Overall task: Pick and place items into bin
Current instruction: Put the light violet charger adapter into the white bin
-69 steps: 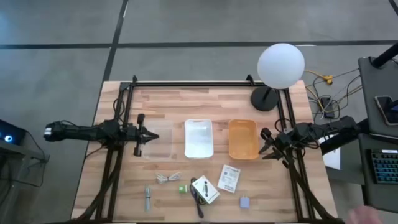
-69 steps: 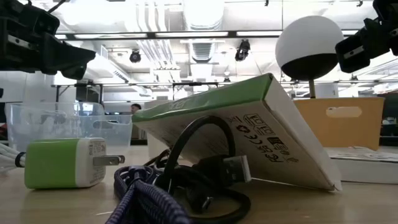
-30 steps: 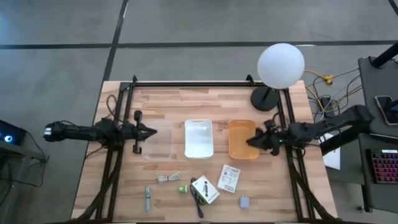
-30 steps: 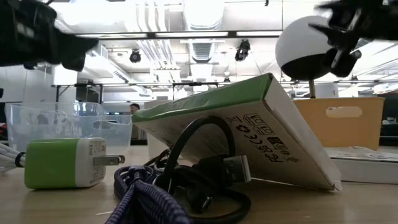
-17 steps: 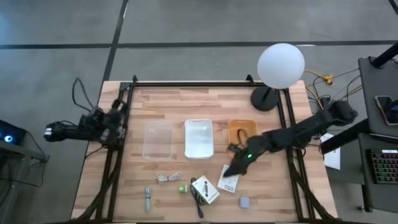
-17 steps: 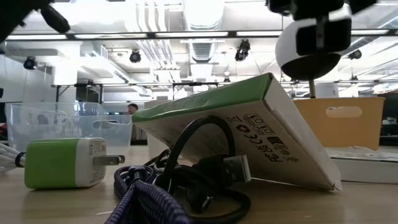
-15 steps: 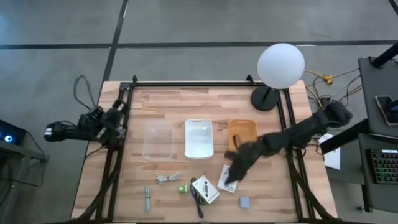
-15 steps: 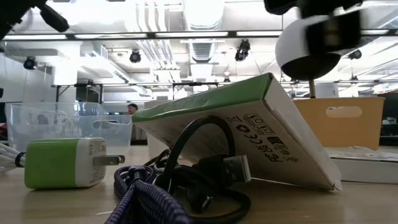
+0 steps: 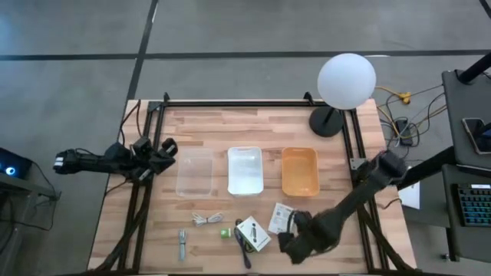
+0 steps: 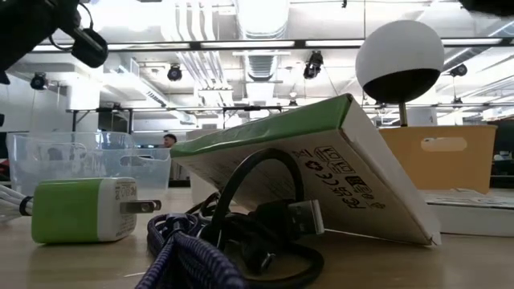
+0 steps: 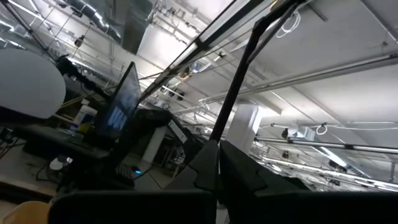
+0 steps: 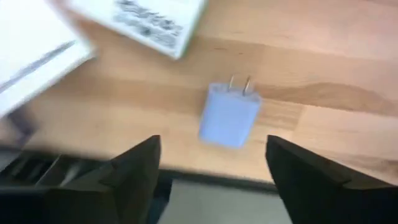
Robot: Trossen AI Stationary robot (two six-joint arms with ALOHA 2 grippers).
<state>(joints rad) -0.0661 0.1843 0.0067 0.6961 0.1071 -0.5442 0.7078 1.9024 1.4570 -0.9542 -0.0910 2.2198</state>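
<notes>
Right gripper (image 12: pixel 213 142): spread wide, empty, hanging low over the front right part of the desk (image 9: pixel 253 126). Directly beneath, framed between the two fingers but touching neither: small grey plug cube (image 12: pixel 229 115), flat on the wood, prongs pointing away from the wrist, close to the desk's front edge.

Just beyond the cube, apart from it: white printed card (image 12: pixel 146 22). Beside that, a white box (image 9: pixel 253 234) propped on a black cable (image 9: pixel 244 247). Farther left along the front: green plug (image 9: pixel 225 232), pale string bundle (image 9: pixel 205 219), grey metal stick (image 9: pixel 182 244). All loose on the desk, none binned yet.

Farther back, across the middle, in a row: clear bin (image 9: pixel 193 157), white bin (image 9: pixel 245 151), orange bin (image 9: pixel 300 151). Nothing discernible inside any of them from above.

Farthest off, at the left edge of the desk: left gripper (image 9: pixel 167 148), fingers pressed together, holding nothing, parked and pointing up at the ceiling.

Likely step in hand: descent onto the cube.

Risks, as judged from here:
- Sliding rather than gripping: a fingertip landing on the cube's top or corner, pushing it toward the near edge and off the desk.
- Closing across the prongs instead of the smooth sides, giving a tilted, loose hold and a drop on the way to a bin.
- Catching the card's corner on a drift forward.
</notes>
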